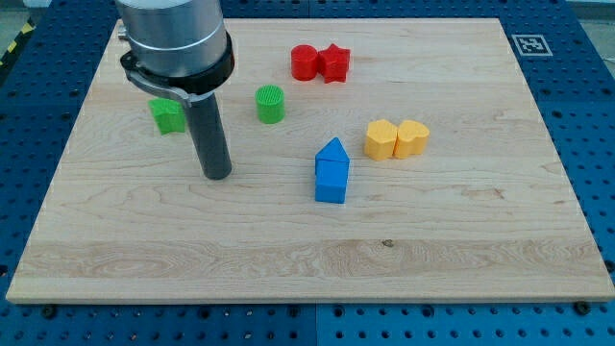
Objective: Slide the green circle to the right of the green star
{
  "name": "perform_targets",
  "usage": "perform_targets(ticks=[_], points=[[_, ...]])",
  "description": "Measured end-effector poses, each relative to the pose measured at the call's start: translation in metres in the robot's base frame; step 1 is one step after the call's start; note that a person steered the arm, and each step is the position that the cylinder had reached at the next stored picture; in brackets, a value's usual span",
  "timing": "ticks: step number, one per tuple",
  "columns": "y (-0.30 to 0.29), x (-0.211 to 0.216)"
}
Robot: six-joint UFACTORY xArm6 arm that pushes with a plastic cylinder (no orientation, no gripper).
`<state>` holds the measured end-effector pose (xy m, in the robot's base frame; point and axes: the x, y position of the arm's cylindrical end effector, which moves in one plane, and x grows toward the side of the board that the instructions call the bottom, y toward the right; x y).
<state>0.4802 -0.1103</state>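
Observation:
The green circle (271, 104) stands on the wooden board (461, 240) in the upper middle-left. The green star (167, 115) lies further to the view's left, partly hidden behind the arm's housing. My tip (217, 175) rests on the board between and below the two green blocks, touching neither. It is below-right of the star and below-left of the circle.
A red circle (305, 61) and a red star (334, 63) touch each other near the view's top. Two yellow blocks (381, 139) (412, 138) sit side by side right of centre. Two blue blocks (332, 152) (332, 182) stand together at centre.

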Motion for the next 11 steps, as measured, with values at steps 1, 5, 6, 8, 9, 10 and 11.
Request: perform_targets(ticks=[1,5,6,8,9,10,11], points=[[0.0,0.0],[0.039,-0.03],[0.054,-0.036],[0.099,-0.055],[0.102,-0.076],[0.101,-0.106],[0.063,-0.102]])
